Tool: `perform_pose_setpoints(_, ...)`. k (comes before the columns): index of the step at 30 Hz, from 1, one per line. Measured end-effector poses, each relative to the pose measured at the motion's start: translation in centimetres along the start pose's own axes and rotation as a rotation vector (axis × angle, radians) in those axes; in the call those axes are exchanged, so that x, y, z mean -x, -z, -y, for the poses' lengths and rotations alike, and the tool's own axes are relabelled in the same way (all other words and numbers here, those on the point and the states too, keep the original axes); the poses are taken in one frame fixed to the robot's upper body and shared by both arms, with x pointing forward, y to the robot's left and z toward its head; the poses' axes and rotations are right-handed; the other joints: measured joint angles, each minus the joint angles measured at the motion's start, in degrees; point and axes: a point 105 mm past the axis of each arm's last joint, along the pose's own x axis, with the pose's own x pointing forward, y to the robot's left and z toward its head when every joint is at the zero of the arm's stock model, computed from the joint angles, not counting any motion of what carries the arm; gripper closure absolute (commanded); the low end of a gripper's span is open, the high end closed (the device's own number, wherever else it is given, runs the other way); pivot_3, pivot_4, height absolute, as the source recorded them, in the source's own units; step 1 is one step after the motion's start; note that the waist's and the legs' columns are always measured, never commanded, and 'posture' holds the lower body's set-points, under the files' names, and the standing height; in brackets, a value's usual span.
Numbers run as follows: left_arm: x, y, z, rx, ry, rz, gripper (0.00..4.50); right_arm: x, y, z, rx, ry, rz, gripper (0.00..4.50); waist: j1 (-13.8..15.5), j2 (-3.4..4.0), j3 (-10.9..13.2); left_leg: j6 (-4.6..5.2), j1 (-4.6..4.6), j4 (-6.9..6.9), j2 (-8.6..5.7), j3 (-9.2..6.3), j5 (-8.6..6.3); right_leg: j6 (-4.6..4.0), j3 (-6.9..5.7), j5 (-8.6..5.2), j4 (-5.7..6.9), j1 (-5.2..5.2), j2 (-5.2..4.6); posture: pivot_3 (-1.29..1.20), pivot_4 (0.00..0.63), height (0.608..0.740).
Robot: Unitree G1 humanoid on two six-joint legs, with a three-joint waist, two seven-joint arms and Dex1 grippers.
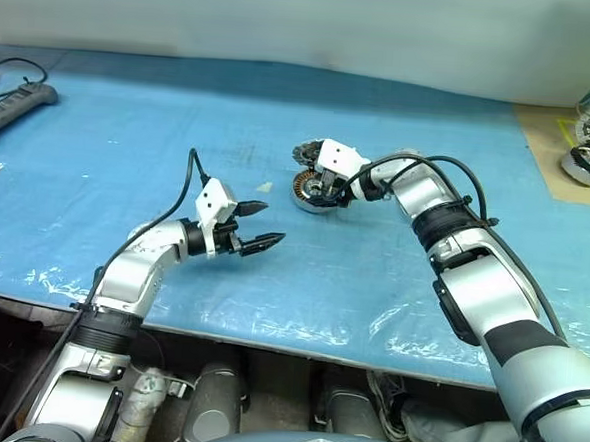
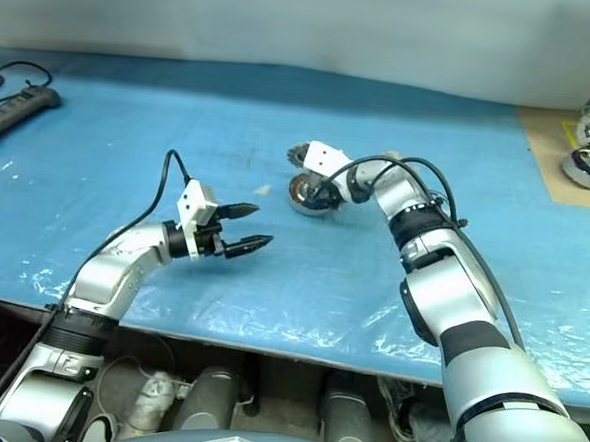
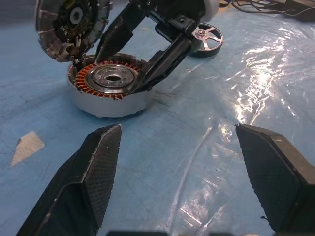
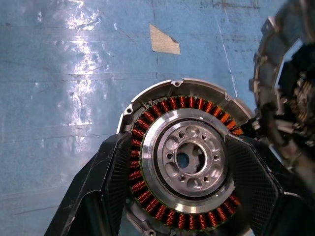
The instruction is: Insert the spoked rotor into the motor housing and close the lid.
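Note:
The motor housing (image 3: pixel 108 103), a silver cup with copper windings (image 4: pixel 192 105) around a silver centre, lies on the blue sheet mid-table. My right gripper (image 1: pixel 320 190) reaches down into it, open, one finger (image 4: pixel 115 172) on each side of the centre, over the windings. The lid (image 3: pixel 64 24) stands tilted against the housing's far rim, toothed face towards the housing. The spoked rotor (image 3: pixel 206 38) lies flat on the sheet right of the housing, under the right arm. My left gripper (image 1: pixel 265 226) hovers open and empty a hand's width nearer than the housing, pointing at it.
A small pale paper scrap (image 1: pixel 264 187) lies left of the housing. A power strip (image 1: pixel 17 104) sits at the far left. Black-rimmed motor units (image 1: pixel 589 159) stand on a tan board at the far right. The table's front edge (image 1: pixel 268 330) runs below both arms.

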Motion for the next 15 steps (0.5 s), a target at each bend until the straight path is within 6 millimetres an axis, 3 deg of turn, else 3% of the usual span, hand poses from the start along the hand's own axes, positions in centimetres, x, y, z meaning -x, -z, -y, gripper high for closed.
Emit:
perform_pose_setpoints(7,0.5,0.5,0.8,0.0,-0.019,-0.008,0.49,0.3,-0.1,-0.8,0.029,-0.098,0.032,1.3,-0.1,0.01,0.0,0.0,0.07,0.11,0.26,-0.01,0.0,-0.21,-0.18,-0.13,0.43,-0.06,0.07,0.0,0.15,0.74)
perform_pose_setpoints(15,0.1,0.9,1.8,-0.014,0.028,-0.029,0.49,1.5,-4.5,0.2,-0.115,-0.155,0.216,1.3,-0.1,0.05,0.0,-0.06,0.06,0.09,0.34,0.0,0.06,-0.34,-0.23,-0.21,0.49,-0.12,0.12,0.0,0.15,0.74)
